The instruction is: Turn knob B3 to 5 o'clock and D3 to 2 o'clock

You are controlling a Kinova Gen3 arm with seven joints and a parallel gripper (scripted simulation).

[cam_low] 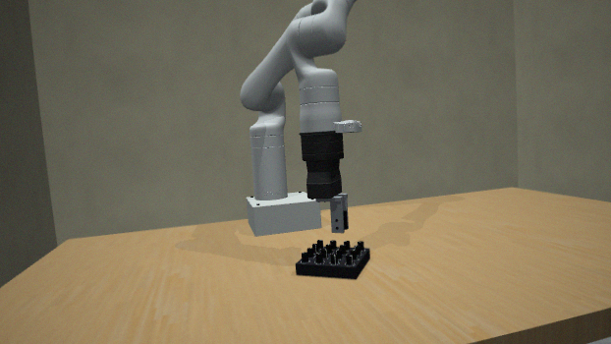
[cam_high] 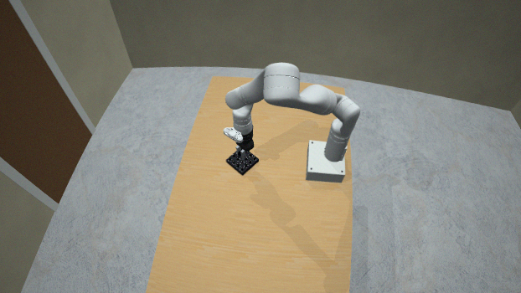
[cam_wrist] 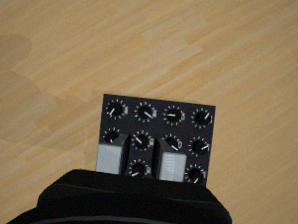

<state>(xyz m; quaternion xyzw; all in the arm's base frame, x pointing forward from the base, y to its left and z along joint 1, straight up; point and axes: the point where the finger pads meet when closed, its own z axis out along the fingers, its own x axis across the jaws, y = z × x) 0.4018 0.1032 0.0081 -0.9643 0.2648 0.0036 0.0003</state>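
Fingers of the gripper (cam_high: 240,152) (cam_low: 342,231) (cam_wrist: 141,156) stand parted, neither shut nor spread wide, with a moderate gap between their tips. They hold nothing. In the exterior view the tips hang above the knob box (cam_high: 244,171) (cam_low: 326,269) (cam_wrist: 131,125), with background showing between them and the knob tops, so they touch none of the knobs.

The wrist view looks down past the fingers onto the box. The printed names lie to the right of their knobs there. Knob B3 (cam_wrist: 142,140) shows in the space between the two fingers, its white line slanting up and to the left in that view. Another knob (cam_wrist: 138,170) of the same row shows just below it, also framed by the fingers. The pale fingers and the black gripper body cover the lower part of the box, and the knobs behind them cannot be made out fully. Knob D3 (cam_wrist: 199,146) lies in the rightmost line of knobs, outside the finger gap, its white line pointing to the right and slightly upward in the picture.

The box sits flat on the wooden table (cam_high: 251,251) (cam_low: 172,295) (cam_wrist: 225,50), well apart from the pale base (cam_high: 312,172) (cam_low: 285,220) of the arm (cam_high: 281,89) (cam_low: 275,64). The arm arches over from that base, and its last section points down toward the box.
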